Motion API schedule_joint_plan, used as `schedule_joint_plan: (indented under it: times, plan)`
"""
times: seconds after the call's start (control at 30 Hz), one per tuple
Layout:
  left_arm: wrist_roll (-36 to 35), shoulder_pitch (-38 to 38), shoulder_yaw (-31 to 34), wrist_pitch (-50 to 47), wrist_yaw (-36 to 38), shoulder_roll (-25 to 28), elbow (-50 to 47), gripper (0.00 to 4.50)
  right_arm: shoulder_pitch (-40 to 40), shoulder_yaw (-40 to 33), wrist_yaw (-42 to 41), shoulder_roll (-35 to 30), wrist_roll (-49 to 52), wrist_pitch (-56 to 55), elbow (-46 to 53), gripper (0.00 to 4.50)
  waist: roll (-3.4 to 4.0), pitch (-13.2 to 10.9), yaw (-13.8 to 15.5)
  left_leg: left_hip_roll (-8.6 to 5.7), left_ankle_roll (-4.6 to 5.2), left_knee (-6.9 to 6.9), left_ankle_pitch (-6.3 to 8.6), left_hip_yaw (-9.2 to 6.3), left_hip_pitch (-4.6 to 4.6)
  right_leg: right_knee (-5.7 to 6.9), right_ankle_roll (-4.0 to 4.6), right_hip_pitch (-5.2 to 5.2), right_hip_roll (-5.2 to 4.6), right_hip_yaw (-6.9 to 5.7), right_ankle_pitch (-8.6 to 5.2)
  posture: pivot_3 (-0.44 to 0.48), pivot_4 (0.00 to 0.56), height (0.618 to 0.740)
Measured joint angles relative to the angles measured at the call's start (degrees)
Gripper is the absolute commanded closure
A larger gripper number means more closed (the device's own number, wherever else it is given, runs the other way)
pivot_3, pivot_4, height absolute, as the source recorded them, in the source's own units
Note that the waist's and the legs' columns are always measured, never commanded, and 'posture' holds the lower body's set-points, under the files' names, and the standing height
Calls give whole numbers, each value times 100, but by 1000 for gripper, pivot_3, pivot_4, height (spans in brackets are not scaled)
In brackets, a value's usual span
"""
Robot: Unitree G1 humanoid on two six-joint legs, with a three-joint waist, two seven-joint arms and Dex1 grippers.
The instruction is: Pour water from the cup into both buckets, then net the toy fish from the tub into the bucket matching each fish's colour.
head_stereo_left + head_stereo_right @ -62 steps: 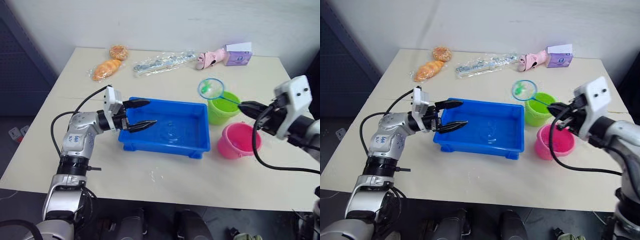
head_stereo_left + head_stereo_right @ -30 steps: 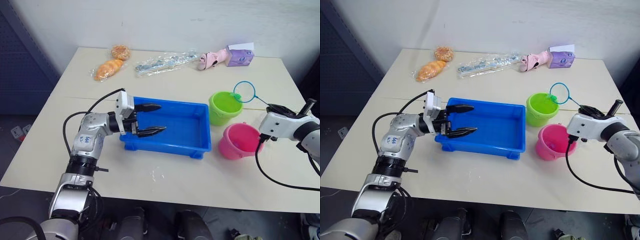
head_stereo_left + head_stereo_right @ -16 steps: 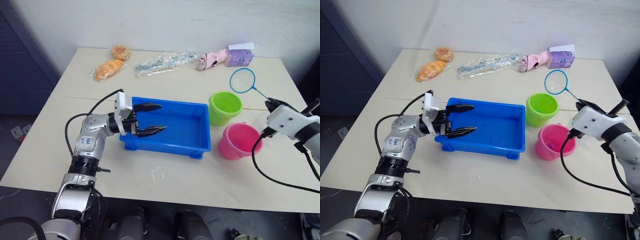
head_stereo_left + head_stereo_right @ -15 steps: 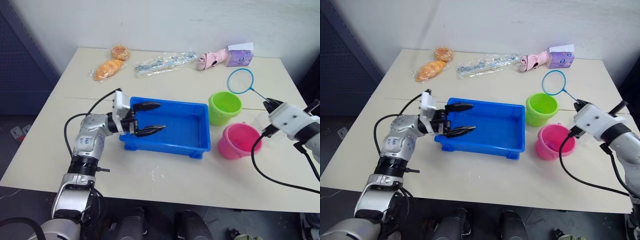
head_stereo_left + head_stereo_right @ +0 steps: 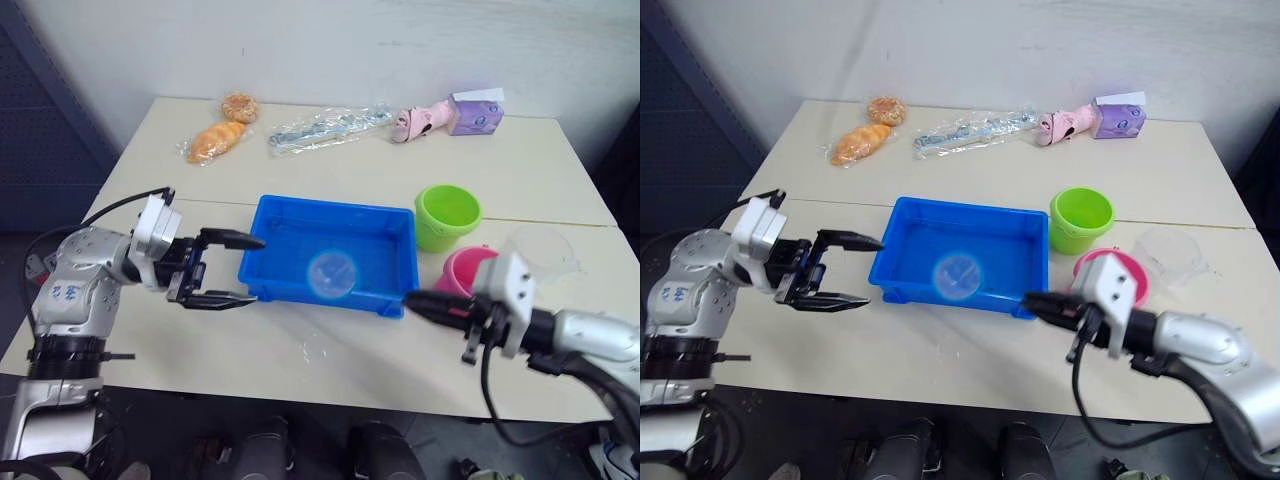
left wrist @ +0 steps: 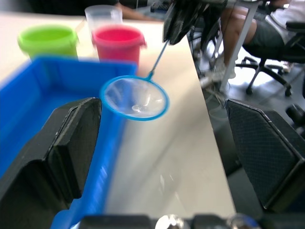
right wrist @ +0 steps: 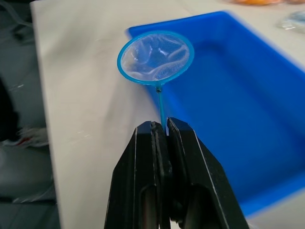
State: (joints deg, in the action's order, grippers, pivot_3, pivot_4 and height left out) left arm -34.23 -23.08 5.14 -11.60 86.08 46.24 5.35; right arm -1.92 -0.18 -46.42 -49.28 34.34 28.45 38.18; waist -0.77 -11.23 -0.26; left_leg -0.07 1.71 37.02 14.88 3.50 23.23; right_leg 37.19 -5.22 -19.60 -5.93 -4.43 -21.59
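Two grippers are out. Our right gripper [image 7: 162,131] pinches the net [image 5: 332,275] over the near side of the tub [image 5: 385,240]. Our left gripper [image 5: 228,270] gapes wide, left of it. We have netted the fish; next we likely put the net down.

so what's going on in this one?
The right end effector is shut on the net by its handle, holding the hoop over the near side of the blue tub. The left end effector is open, just off the tub's left end, holding nothing. The green bucket, pink bucket and clear cup stand to the right of the tub. No fish can be made out in the net or the tub.
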Motion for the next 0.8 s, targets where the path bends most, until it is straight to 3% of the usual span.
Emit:
schedule_joint_plan:
  times: [0.13,0.27,0.47,0.6,0.67,0.73,0.8]
  plan:
    - [81,455,-198,250,0,178,-28,56,163,967,-292,434,-590,-373,-433,4500,-3,2,12,-2,3,5,8,-3,-1,-8,0,6,-10,0,0,0,150,740]
    - [92,767,-329,411,0,226,-243,56,630,1962,-608,1091,-1490,-1162,-1626,4500,-5,3,-7,-4,1,4,12,-2,-1,-5,0,2,-14,-1,0,0,150,740]
    - [12,791,-352,212,-11,263,-330,56,1332,2373,-870,1919,-2180,-2235,-3389,4500,-2,1,-58,-5,-2,5,10,0,-3,8,0,0,-14,-4,0,0,150,740]
    - [-61,759,-285,-19,-13,281,-338,56,1435,2461,-1087,1999,-2359,-2621,-3883,4500,-2,1,-84,-7,-2,6,11,-2,-3,19,0,-3,-15,-5,0,0,150,740]
    - [-57,755,-285,-25,-10,339,-329,0,1431,2409,-1172,2055,-2238,-2490,-3883,3664,-2,1,-112,-7,-2,6,11,-2,-3,19,0,-2,-16,-4,0,0,150,740]
    - [-46,721,-284,-18,-9,377,-276,0,1373,2345,-1272,2036,-2201,-2458,-3875,3099,-2,1,-127,-8,-2,6,11,-2,-3,20,0,-3,-17,-4,0,0,150,740]
    - [-38,679,-284,-7,-9,381,-234,0,1264,2232,-1301,2005,-2183,-2457,-3824,1990,-2,1,-127,-8,-3,6,12,-2,-3,20,0,-3,-17,-4,0,0,150,740]
